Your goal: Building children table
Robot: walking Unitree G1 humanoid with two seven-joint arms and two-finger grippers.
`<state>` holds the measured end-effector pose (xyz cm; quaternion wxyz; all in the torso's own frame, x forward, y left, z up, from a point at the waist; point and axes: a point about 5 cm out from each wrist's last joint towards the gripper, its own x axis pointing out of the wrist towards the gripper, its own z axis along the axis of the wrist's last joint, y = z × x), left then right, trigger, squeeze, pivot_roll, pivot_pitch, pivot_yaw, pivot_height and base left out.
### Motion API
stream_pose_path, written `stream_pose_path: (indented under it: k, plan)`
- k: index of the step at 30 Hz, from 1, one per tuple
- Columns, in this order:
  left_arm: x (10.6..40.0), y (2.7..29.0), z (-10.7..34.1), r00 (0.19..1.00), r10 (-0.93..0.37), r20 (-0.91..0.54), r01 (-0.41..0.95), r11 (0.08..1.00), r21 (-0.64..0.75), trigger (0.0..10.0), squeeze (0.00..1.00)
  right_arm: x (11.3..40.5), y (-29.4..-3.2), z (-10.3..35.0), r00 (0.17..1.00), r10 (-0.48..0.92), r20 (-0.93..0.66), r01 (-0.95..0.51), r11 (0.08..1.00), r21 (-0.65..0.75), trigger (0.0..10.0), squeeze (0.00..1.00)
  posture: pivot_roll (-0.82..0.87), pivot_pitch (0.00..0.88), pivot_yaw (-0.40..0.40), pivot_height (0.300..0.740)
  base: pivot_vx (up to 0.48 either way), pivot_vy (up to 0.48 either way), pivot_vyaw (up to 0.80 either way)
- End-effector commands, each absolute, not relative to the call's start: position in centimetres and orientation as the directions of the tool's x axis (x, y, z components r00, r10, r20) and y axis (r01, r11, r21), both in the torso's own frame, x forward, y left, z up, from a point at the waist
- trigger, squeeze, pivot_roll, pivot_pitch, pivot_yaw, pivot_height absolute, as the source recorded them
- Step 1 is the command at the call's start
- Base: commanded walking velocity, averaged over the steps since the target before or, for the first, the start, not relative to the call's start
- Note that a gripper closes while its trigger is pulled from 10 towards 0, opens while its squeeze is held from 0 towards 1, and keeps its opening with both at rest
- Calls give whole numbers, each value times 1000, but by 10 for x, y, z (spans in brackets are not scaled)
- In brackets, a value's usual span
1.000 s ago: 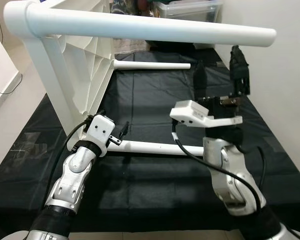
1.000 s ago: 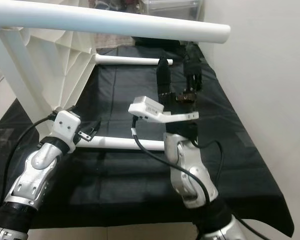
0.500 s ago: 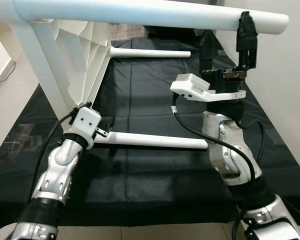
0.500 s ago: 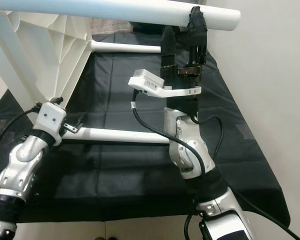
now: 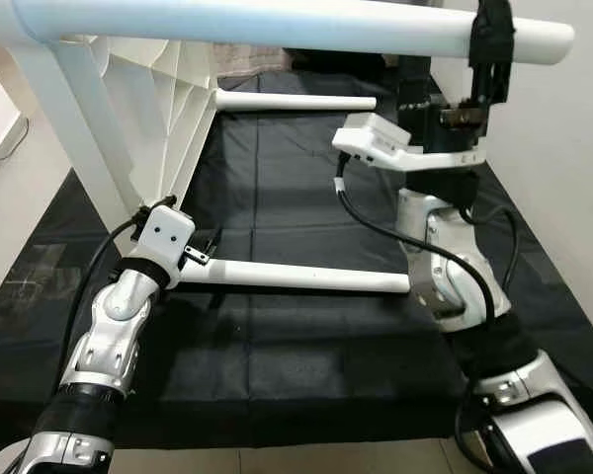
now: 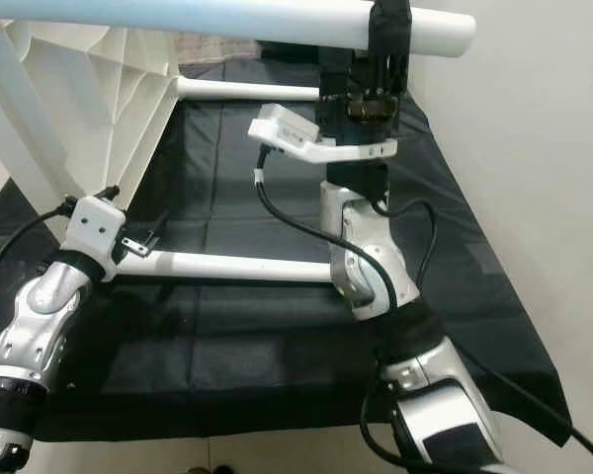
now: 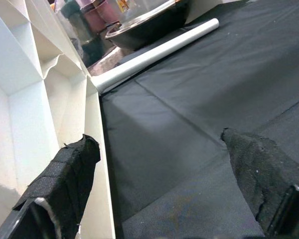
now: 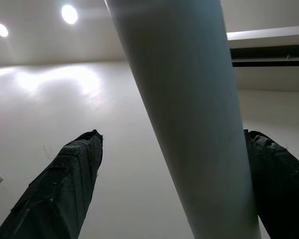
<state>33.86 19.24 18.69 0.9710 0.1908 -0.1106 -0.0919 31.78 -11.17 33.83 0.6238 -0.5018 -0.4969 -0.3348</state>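
Note:
The white children's table lies on its side on a black cloth, its ribbed top panel (image 5: 178, 89) standing at the left. One leg (image 5: 277, 25) runs across high up. My right gripper (image 5: 453, 49) is raised to that leg's free end, open, a finger on each side of the leg (image 8: 189, 124). A lower leg (image 5: 296, 276) sticks out just above the cloth. My left gripper (image 5: 203, 252) is open at its base by the panel, one fingertip (image 7: 77, 159) beside the panel's edge. A third leg (image 5: 296, 102) shows at the back.
The black cloth (image 5: 296, 365) covers the work area. A white wall (image 5: 573, 148) runs close along the right. A dark bowl (image 7: 149, 25) and jars sit beyond the far leg. Pale floor with a thin cable (image 5: 5, 148) lies at the left.
My right gripper has risen from below the upper leg to its free end and now straddles it. The camera has shifted; my left gripper stays by the lower leg's base.

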Motion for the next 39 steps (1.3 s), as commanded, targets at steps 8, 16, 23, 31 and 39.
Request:
stream_pose_path:
  k: [8, 16, 23, 31, 39]
  plan:
    - [339, 212, 182, 973, -172, 155, 94, 906, 413, 10000, 0, 320, -113, 350, 229, 96, 969, 937, 248, -246, 10000, 0, 73, 213, 12, 740, 0, 0, 0]
    - [338, 224, 180, 980, -147, 136, 75, 900, 428, 10000, 0, 322, -115, 359, 194, 89, 977, 947, 244, -210, 4353, 0, 74, 199, 8, 740, 0, 0, 0]
    - [342, 235, 164, 990, -124, 74, 81, 901, 427, 10000, 0, 325, -111, 362, 213, 97, 972, 932, 280, -232, 0, 0, 67, 188, 11, 740, 0, 0, 0]
    - [350, 248, 161, 995, -92, 36, 67, 898, 434, 10000, 0, 327, -110, 360, 242, 100, 965, 919, 296, -261, 0, 0, 63, 181, 11, 740, 0, 0, 0]
    - [362, 276, 189, 999, -26, 44, 0, 855, 519, 10000, 0, 333, -116, 361, 277, 79, 957, 911, 293, -288, 0, 0, 68, 180, 13, 740, 0, 0, 0]
